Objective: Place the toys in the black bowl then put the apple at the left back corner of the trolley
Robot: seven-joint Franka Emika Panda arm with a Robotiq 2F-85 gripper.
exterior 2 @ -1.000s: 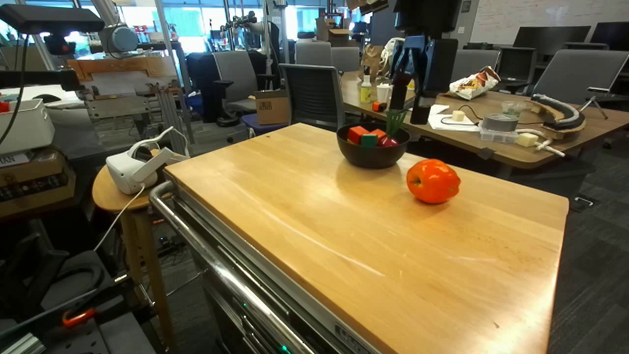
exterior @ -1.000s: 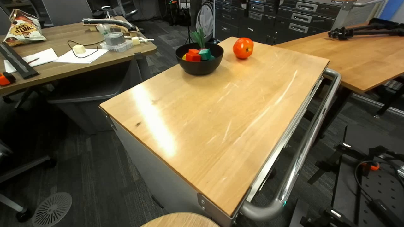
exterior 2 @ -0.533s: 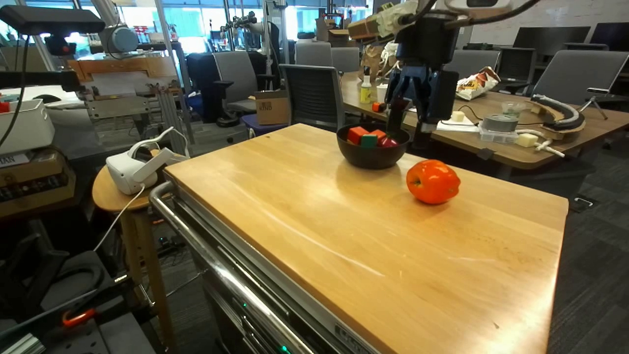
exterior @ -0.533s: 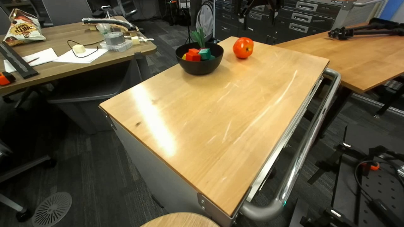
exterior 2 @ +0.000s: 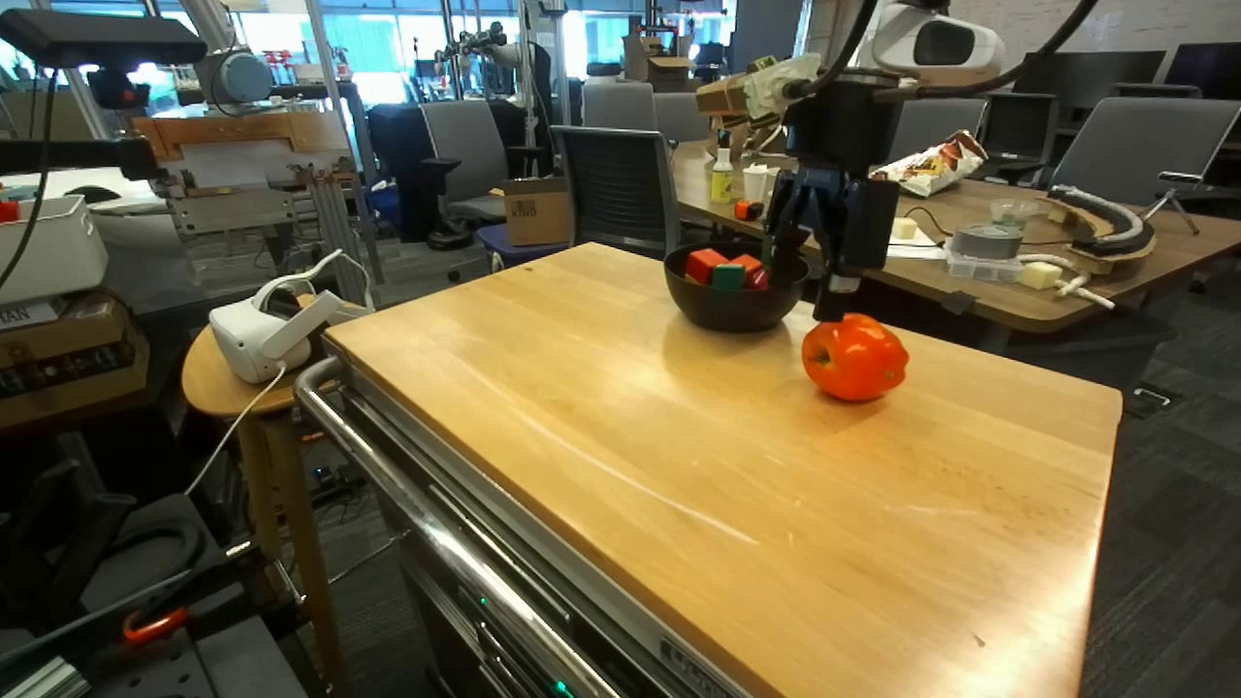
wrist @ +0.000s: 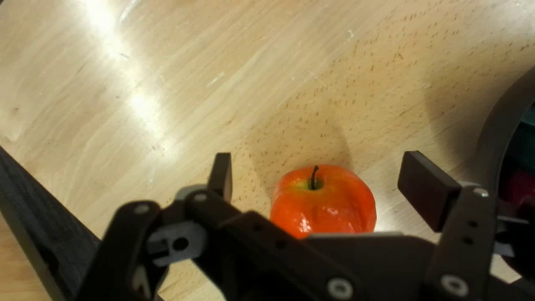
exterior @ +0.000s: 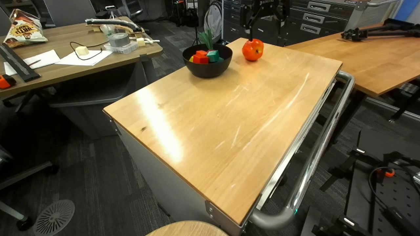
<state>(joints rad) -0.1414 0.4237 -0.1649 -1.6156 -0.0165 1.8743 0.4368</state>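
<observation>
Light-wood top of the trolley [exterior: 229, 121], in an exterior view: scratched, w/ a glare band near 9 o'c. & a silver rail handle [exterior: 316, 160] at approx. 4. Room: grey carpet [exterior: 98, 190], cluttered desk [exterior: 65, 36] at 10 o'c., dark drawer cabinets [exterior: 279, 19] at 1, wooden desk [exterior: 344, 55] at 2. In an exterior view, a whiteboard [exterior 2: 1066, 29] at 2 o'c. & a white VR headset [exterior 2: 257, 339] on a round stool [exterior 2: 218, 397] at 9.

The apple [exterior 2: 858, 359] rests on the wood near the black bowl [exterior 2: 737, 310], apart from it, at 4 o'c. from it in an exterior view. It lies on its side: long axis approx. 9-to-3 there, stem dimple facing 9, i.e. the handle side; in the wrist view the stem points to 12. Bowl (upright) contains the toys [exterior: 200, 59]: red, teal-green & yellow blocks + a small dark red piece.

Claw [wrist: 322, 179]: spread wide over the apple, which in the wrist view shows b/w the fingers [wrist: 426, 190] w/ a gap on either side; in both exterior views a fingertip meets or overlaps its upper edge, contact can't be told.

Markings: chip bag [exterior: 26, 29] at 10 o'c., inverted print, legible as "TURTLE CHIPS"; carton [exterior 2: 536, 211] at 11 o'c., "KIND"; box [exterior 2: 68, 364] at 9 o'c., cut-off "MAN"; label [exterior 2: 700, 671] b/w 5 & 6 o'c., too sm. to read.
</observation>
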